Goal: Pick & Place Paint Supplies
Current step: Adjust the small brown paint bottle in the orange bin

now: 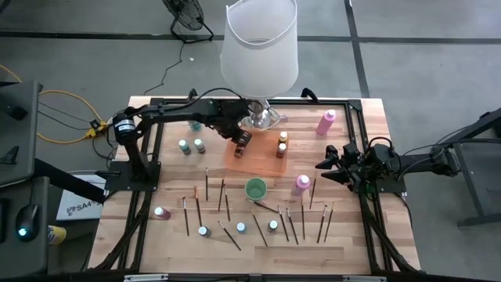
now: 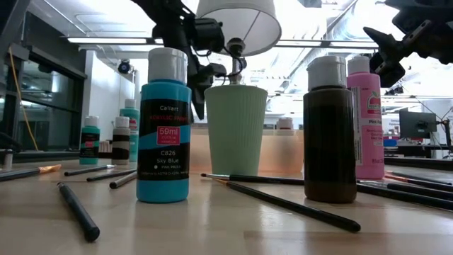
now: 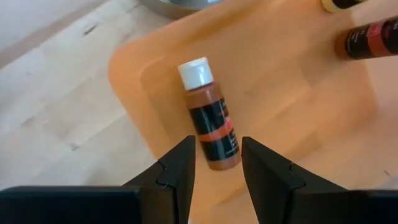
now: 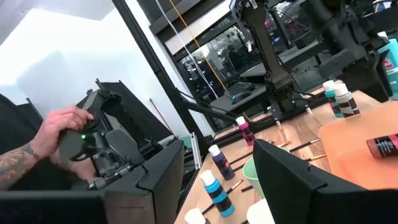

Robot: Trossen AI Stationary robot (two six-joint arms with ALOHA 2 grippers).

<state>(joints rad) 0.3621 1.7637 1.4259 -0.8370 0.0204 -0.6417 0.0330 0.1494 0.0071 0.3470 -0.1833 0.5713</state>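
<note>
A wooden table [image 1: 156, 235] filled the middle of the overhead frame, with a big white lamp [image 1: 260, 47] standing at its upper centre. Just below the lamp lay an orange tray [image 1: 262, 160], and the left gripper [image 1: 241, 143] hung over the tray's left end, its fingers [image 3: 177, 171] spread with a gap between them. Under that gap a brown paint bottle [image 3: 209, 115] with a white cap lay on its side on the tray, not pinched by the fingers. The right gripper [image 1: 325, 170] waited at centre right of the frame, above the table edge, its fingers parted and holding nothing. A green cup [image 1: 255, 189] stood below the tray, a pink bottle [image 1: 326, 121] at upper right and another pink bottle [image 1: 301, 184] beside the cup. Thin dark brushes [image 1: 207, 184] lay scattered across the lower half, with small capped bottles [image 1: 203, 231] among them.
</note>
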